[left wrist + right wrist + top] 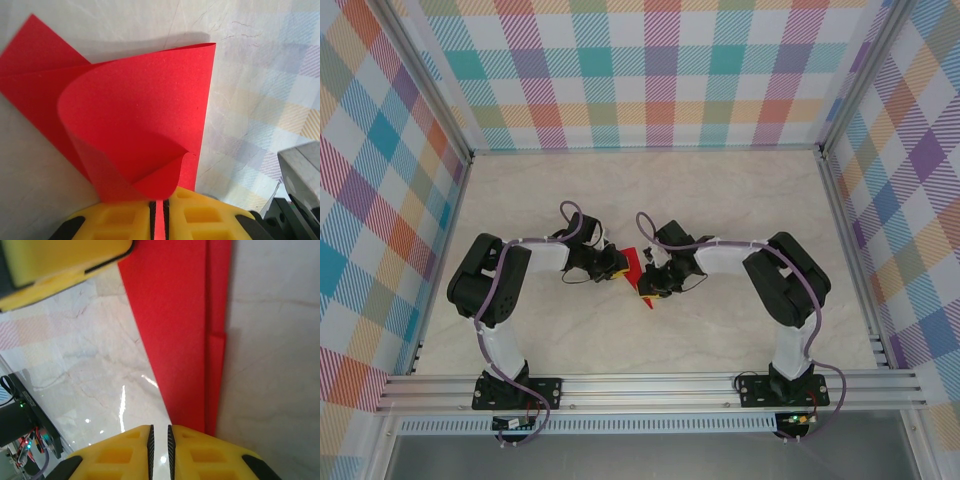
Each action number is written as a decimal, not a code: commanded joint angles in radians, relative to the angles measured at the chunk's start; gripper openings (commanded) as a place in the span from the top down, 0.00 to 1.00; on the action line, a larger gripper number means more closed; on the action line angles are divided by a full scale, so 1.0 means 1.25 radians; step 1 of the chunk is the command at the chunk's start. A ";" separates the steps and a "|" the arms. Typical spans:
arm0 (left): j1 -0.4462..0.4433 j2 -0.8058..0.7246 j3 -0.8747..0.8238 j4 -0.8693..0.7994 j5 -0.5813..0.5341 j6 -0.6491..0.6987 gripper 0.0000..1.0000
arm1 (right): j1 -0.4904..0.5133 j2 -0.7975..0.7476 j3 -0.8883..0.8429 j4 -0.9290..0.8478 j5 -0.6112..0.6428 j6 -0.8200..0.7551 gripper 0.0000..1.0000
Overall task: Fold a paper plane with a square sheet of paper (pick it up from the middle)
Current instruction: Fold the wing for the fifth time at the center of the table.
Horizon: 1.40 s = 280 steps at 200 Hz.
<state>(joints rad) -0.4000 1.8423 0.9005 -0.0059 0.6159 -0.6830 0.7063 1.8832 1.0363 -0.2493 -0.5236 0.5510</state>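
Robot lab test cell: aluminium frame (650, 385), plaid walls (650, 70), marble-look tabletop (720, 190).

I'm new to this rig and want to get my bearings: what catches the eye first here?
The thin bright red sheet of paper stands out at the middle of the pale marbled table. From the left wrist it curls over on itself, one edge pinched in the left gripper's yellow fingers.
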 commanded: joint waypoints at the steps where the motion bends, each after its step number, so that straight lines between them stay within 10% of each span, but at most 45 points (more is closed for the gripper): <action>1: -0.013 0.027 0.013 -0.043 -0.046 0.015 0.85 | 0.011 -0.017 -0.026 -0.059 0.004 -0.027 0.83; 280: -0.014 0.032 0.016 -0.057 -0.053 0.016 0.86 | 0.017 -0.140 -0.124 -0.043 0.058 -0.007 0.87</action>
<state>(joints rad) -0.4049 1.8496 0.9146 -0.0277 0.6113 -0.6827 0.7197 1.7897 0.8951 -0.2287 -0.4980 0.5411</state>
